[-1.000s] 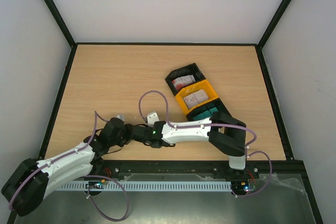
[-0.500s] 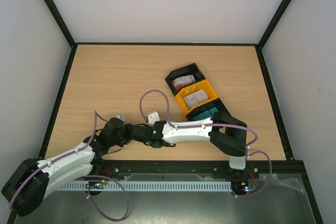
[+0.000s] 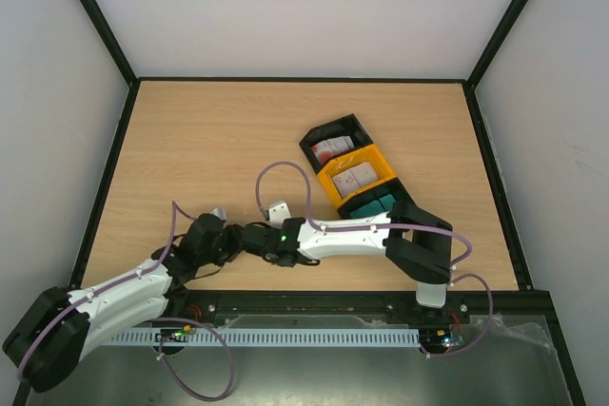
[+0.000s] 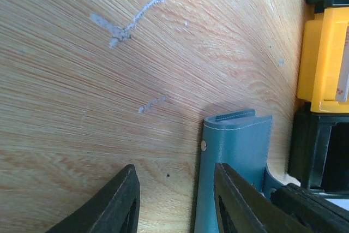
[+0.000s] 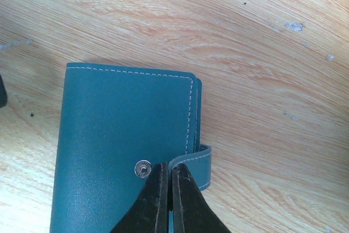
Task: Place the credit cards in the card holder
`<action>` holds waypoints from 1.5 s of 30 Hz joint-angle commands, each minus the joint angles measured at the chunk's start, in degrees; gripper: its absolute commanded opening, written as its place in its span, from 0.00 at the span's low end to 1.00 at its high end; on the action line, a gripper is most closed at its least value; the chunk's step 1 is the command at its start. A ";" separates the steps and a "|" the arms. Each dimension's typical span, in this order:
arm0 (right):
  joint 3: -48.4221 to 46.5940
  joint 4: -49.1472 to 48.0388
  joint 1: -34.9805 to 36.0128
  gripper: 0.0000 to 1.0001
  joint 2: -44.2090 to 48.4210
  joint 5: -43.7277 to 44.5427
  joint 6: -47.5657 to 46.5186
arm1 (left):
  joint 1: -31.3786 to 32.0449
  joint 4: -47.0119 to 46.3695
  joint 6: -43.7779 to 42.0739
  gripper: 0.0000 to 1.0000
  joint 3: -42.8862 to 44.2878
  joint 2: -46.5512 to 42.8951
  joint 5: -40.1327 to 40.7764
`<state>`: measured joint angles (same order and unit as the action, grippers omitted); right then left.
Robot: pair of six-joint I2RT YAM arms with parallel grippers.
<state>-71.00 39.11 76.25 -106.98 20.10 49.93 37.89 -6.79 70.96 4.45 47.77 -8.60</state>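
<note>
The card holder [image 5: 120, 135] is a folded teal wallet lying flat on the wooden table, with its snap stud [image 5: 143, 168] bare. My right gripper [image 5: 168, 189] is shut on the wallet's snap tab [image 5: 197, 159], which curls up off the stud. My left gripper [image 4: 174, 203] is open just left of the wallet [image 4: 237, 140], with its right finger [image 4: 234, 200] over the wallet's edge. In the top view both grippers [image 3: 221, 237] [image 3: 251, 239] meet at the near left and hide the wallet. Credit cards lie in the black bin [image 3: 331, 150] and the yellow bin [image 3: 354, 176].
A three-bin tray stands right of centre: black bin [image 3: 306, 145], yellow bin [image 3: 329, 181], dark-green bin [image 3: 369, 206]. The yellow bin [image 4: 322, 53] and the dark bin [image 4: 311, 145] sit close beside the wallet in the left wrist view. Black frame rails edge the table.
The right arm has shifted very slightly to the right. Nothing else has visibly moved.
</note>
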 commanded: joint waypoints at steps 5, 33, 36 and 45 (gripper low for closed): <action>5.88 -10.06 -3.30 0.02 5.29 -7.24 -1.76 | 3.04 -0.80 1.25 0.42 -3.57 0.08 -3.79; 9.86 -18.42 -3.91 0.02 6.02 -13.27 -4.93 | 12.12 -11.54 6.64 0.29 -2.03 16.59 0.93; 9.94 -18.24 -3.91 0.02 5.76 -13.54 -4.97 | 12.10 -11.41 6.57 0.29 -1.99 16.56 1.11; 9.40 -17.87 -3.91 0.02 4.24 -14.79 -6.31 | 12.10 -11.63 6.51 0.28 -1.90 17.54 1.47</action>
<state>-61.82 22.39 72.07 -101.97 7.97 44.71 49.60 -26.04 77.65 3.51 62.65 -9.47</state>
